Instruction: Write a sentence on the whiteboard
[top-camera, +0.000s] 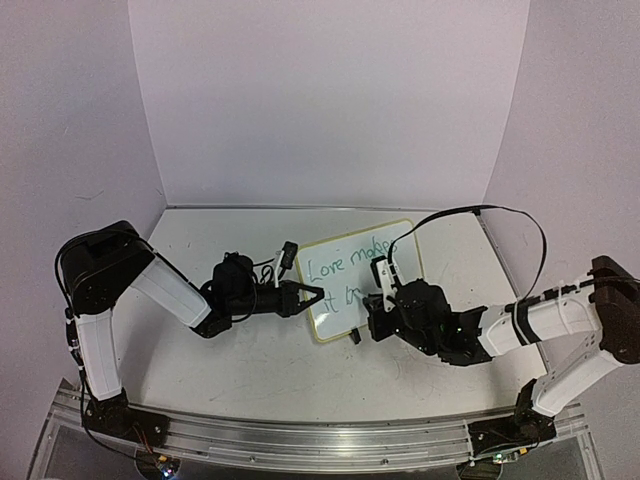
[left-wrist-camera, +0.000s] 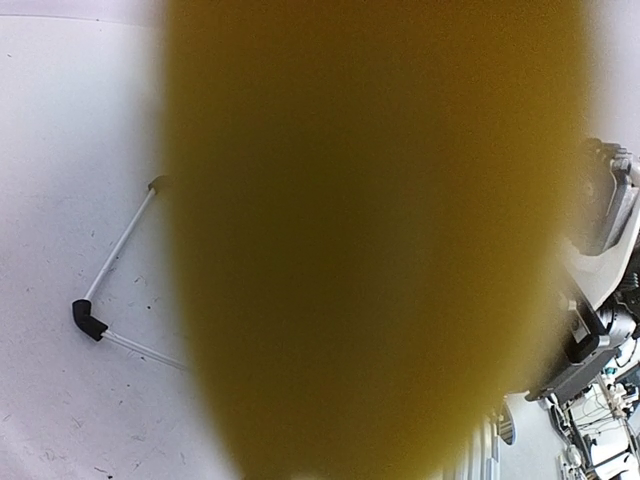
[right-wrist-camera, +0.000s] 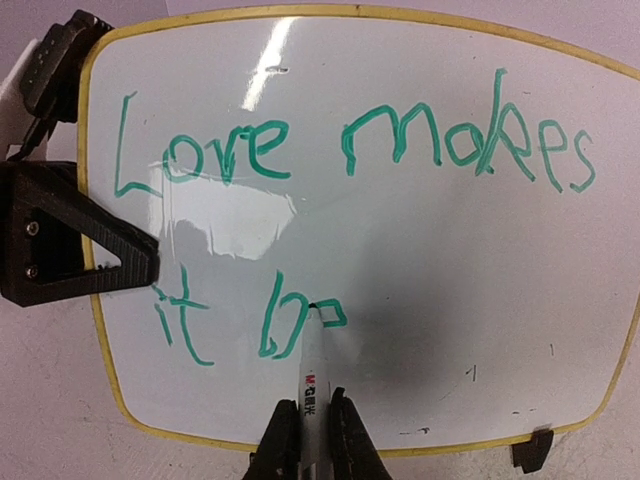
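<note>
The whiteboard (right-wrist-camera: 450, 300) stands up from the desk (top-camera: 250, 370), about midway between the two arms and turned a little askew, with its thin yellow frame showing all round. From the right wrist view, green handwriting (right-wrist-camera: 400, 135) fills the upper half: "Love makes" runs along the top, and a second line below it reads "it b" and an unfinished letter. One small black clip foot (right-wrist-camera: 533, 450) sticks out under the lower right corner of the frame.

The right gripper (right-wrist-camera: 312, 408) comes in over the lower edge of the board. Its two fingers are pressed together on a white-barrelled marker (right-wrist-camera: 308, 365), which it holds nearly upright in that view. The marker's dark tip touches the board right at the end of the unfinished letter in the second line.

The left gripper (top-camera: 315, 297) reaches in from the other side. One black, triangular, open-framed finger lies across the left edge of the board, over the frame and just beside the start of the second line. Only that one finger is visible, so I cannot tell whether this gripper is closed on the board or simply resting there. Its own wrist camera gives no help, because a blurred yellow-brown shape very close to the lens fills most of that view. Pale desk and a thin white rod with a black elbow joint show to one side of it.
</note>
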